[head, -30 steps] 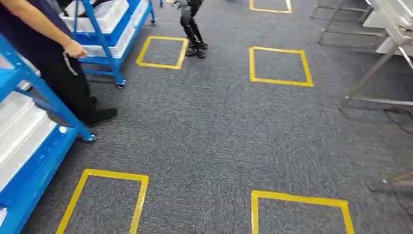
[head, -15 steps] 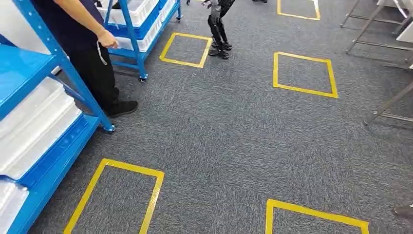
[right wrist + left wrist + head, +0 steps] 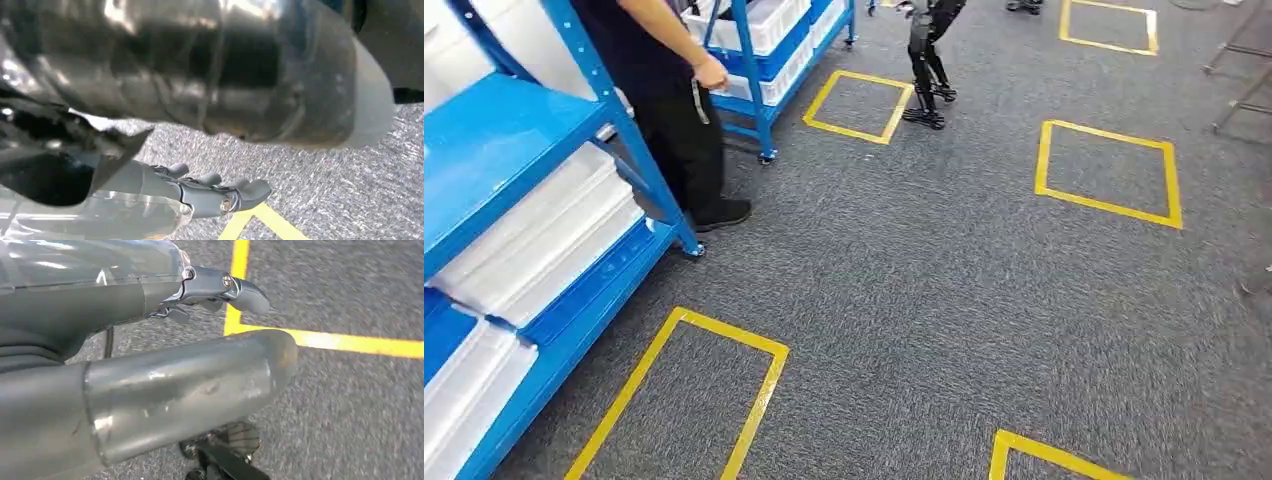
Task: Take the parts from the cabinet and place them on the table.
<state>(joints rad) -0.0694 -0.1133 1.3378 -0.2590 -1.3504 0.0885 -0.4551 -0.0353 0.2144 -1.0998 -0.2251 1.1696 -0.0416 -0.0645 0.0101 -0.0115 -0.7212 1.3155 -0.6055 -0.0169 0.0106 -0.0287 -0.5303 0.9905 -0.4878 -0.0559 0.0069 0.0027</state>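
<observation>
Two blue racks (image 3: 534, 190) stood along the left side of the room, the nearer one close beside the robot, the farther one (image 3: 769, 50) up the aisle on casters. White bins (image 3: 544, 240) lay stacked on the near rack's lower shelves; more white bins (image 3: 759, 22) sat in the far rack. What parts they held could not be told.

One person (image 3: 669, 110) in dark clothes stood between the two racks, a hand (image 3: 712, 75) down at the side, shoes just beside the near rack's front post.

Five yellow floor squares marked the grey carpet (image 3: 944, 300): one (image 3: 684, 400) just beside the near rack's lower edge, one (image 3: 859, 105) by the far rack's corner, one (image 3: 1109, 170) well to the right, another beyond that, and a corner of another (image 3: 1049, 455) at the bottom edge. Carpet lay open between them, from the near rack across to the right.

One small dark robot (image 3: 927, 60) stood at the far square's outer edge.

Left hand (image 3: 215, 290): fingers extended and apart, holding nothing, hanging over carpet near a yellow line (image 3: 320, 340).

Right hand (image 3: 210, 192): fingers likewise spread, holding nothing, above carpet and a yellow tape corner (image 3: 255, 220).
</observation>
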